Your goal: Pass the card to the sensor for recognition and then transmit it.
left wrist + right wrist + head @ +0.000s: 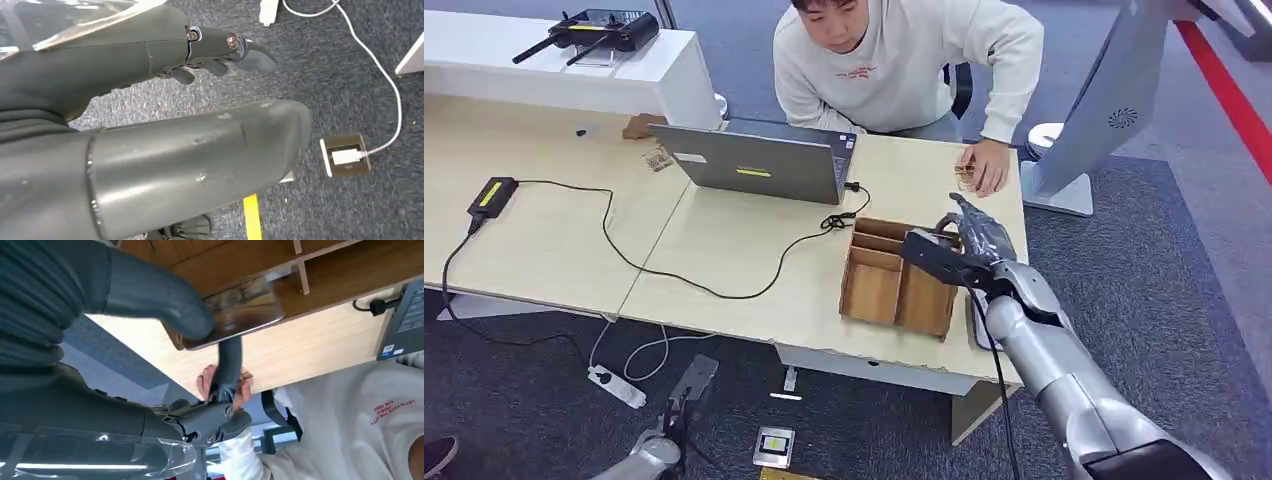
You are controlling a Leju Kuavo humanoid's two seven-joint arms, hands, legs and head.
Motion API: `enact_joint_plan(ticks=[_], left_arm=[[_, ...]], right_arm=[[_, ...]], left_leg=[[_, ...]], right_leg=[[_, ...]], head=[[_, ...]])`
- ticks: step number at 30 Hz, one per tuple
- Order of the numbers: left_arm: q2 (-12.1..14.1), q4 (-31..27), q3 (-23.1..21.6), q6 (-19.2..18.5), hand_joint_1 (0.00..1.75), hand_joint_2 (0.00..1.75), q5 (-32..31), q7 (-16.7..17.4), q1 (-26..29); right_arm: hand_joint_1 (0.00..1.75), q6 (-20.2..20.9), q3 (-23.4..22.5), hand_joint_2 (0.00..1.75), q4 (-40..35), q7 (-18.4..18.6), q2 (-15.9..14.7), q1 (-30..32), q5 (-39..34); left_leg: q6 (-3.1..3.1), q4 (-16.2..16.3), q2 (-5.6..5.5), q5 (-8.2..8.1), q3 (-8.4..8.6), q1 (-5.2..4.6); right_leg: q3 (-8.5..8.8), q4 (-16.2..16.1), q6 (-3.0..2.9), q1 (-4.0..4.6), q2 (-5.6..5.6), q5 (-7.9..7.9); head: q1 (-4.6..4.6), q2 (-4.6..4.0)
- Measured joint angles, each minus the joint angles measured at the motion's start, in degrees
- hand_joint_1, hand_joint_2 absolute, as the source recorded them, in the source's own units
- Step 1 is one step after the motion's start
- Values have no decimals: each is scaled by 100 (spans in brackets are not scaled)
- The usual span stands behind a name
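So the bench is a big pale wood-grain slab, matte and smooth. A grey laptop sits toward the far side with a black cable snaking across to a small black box with a yellow stripe, which is the laptop's power adapter, way off on the robot's left. A person in a white sweatshirt leans in from across the bench, one hand resting at the far right edge on some small wooden bits.

Near the right end there's a wooden divided organizer tray, thin plywood walls, open slots. The right hand hovers right over its far corner and it's pinching the card, a thin, flat, glossy rectangle held between the thick grey thumb and a dark finger, lying about level above the tray.

Key thing: a flat, pale-edged device lies close by the card, just right of the tray, so that's a short sideways reach. The left hand hangs down over the grey carpet, fingers loosely spread, holding nothing.
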Motion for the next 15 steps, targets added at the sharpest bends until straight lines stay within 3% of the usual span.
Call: enact_joint_plan(ticks=[15], left_arm=[[61, -7, -15, 101, 0, 0, -181, 24, -13]], right_arm=[[175, -90, 0, 175, -17, 216, -85, 38, -76]], left_leg=[[0, 0, 1, 0, 2, 0]], right_leg=[[1, 0, 0, 0, 0, 0]], head=[[0, 0]])
